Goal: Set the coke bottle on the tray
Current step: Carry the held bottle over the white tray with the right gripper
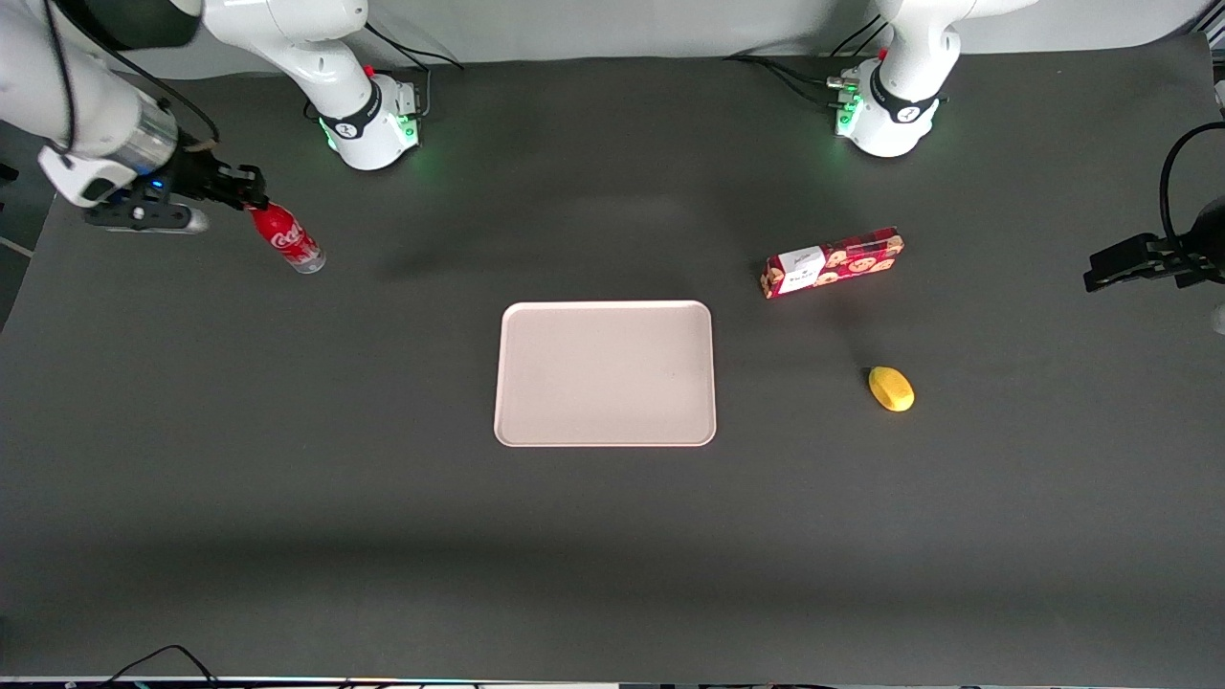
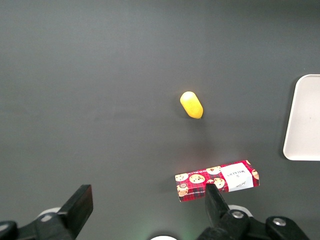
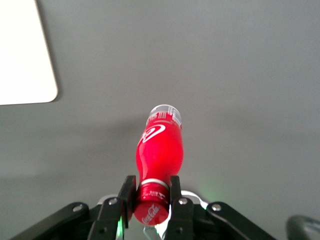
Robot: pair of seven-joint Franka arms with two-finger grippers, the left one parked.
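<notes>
The coke bottle (image 1: 286,238) is slim and red with a white script logo and a clear base. It hangs tilted above the dark table toward the working arm's end. My right gripper (image 1: 251,192) is shut on its red cap. In the right wrist view the two black fingers (image 3: 128,192) clamp the cap of the coke bottle (image 3: 160,152), and its base points away from the gripper (image 3: 151,189). The pale pinkish-beige tray (image 1: 605,373) lies flat in the middle of the table, bare, well apart from the bottle. A corner of the tray (image 3: 22,55) shows in the right wrist view.
A red cookie box (image 1: 832,261) lies toward the parked arm's end of the table. A yellow lemon-like object (image 1: 891,388) lies nearer the front camera than the box. Both show in the left wrist view: the box (image 2: 217,180) and the yellow object (image 2: 191,104).
</notes>
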